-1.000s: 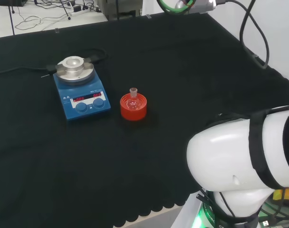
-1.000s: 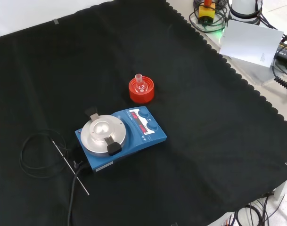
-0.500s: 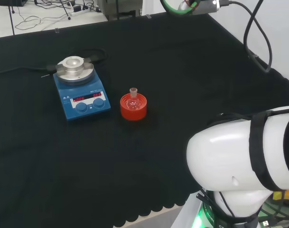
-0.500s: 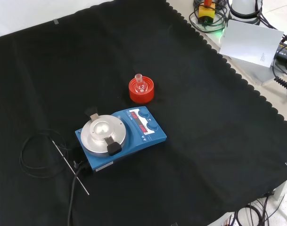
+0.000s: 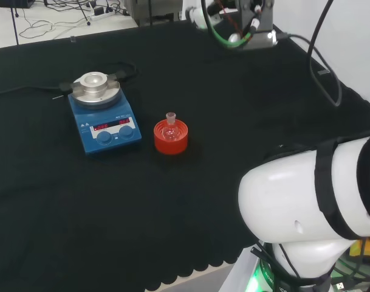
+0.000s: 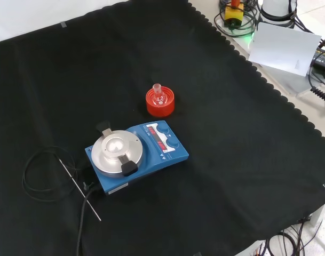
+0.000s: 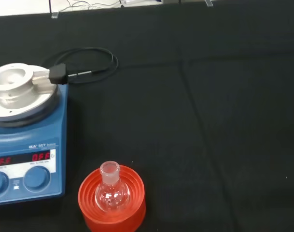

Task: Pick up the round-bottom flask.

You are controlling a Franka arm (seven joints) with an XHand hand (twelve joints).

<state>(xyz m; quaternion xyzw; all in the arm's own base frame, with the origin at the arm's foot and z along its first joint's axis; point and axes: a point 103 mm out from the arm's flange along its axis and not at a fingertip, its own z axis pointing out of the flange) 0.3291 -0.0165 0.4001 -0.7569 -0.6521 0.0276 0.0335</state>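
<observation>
A small clear round-bottom flask (image 5: pixel 170 126) stands upright, neck up, in a red ribbed ring stand (image 5: pixel 171 139) near the middle of the black cloth. The front view has the flask (image 6: pixel 159 96) and stand (image 6: pixel 161 106) just beyond the blue hotplate. From the wrist, the flask (image 7: pixel 111 191) sits close in its stand (image 7: pixel 113 214) and looks empty. The arm's end with its black and white parts and green cable (image 5: pixel 238 21) hangs high at the top of the head view, far beyond and right of the flask. I cannot tell how the hand stands.
A blue hotplate stirrer (image 5: pixel 104 125) with a round metal top stands left of the flask in the head view. Its black cable (image 6: pixel 42 176) and a thin metal probe (image 6: pixel 79 189) lie beside it. The arm's white link (image 5: pixel 306 201) stands at the lower right.
The arm's end has come down and left into the top of the head view. The flask, stand and hotplate have not moved.
</observation>
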